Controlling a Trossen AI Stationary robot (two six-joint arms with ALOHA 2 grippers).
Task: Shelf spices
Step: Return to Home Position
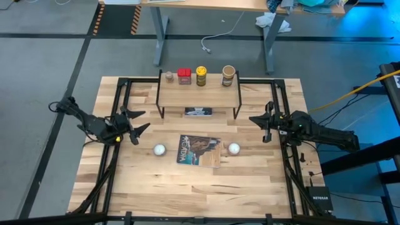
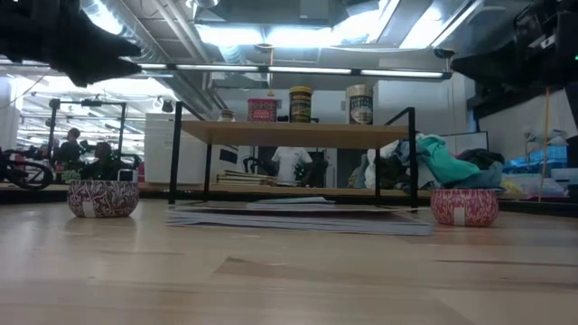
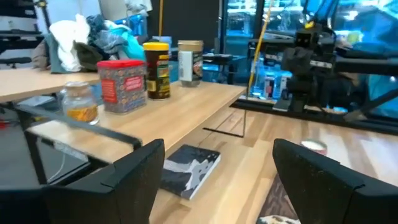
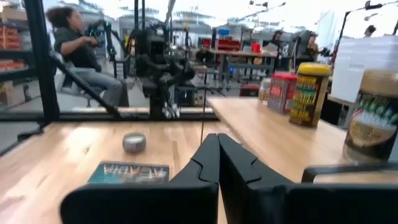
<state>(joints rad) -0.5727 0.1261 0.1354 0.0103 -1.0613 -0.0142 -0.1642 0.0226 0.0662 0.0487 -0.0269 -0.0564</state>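
Four spice containers stand in a row on the shelf's board point(image 1: 200, 89), which rests on thin black legs at the table's far side: the tiny brownish jar point(image 1: 169, 76), the red square tin point(image 1: 184, 75), the yellow-lidded jar point(image 1: 201, 75) and the wider tan jar point(image 1: 228, 75). The left wrist view shows them too: jar point(image 3: 81, 102), tin point(image 3: 122, 85), yellow jar point(image 3: 157, 68), tan jar point(image 3: 189, 61). My left gripper point(image 1: 141, 122) hovers open over the table's left side. My right gripper point(image 1: 254, 119) hovers shut at the right, near the shelf's right leg.
A flat dark picture book point(image 1: 199, 150) lies in the table's middle, between two small round tins point(image 1: 159, 150) point(image 1: 234, 149). A small dark booklet point(image 1: 198, 112) lies under the shelf. Black frame rails run along the table's left and right sides. A person sits in the room beyond.
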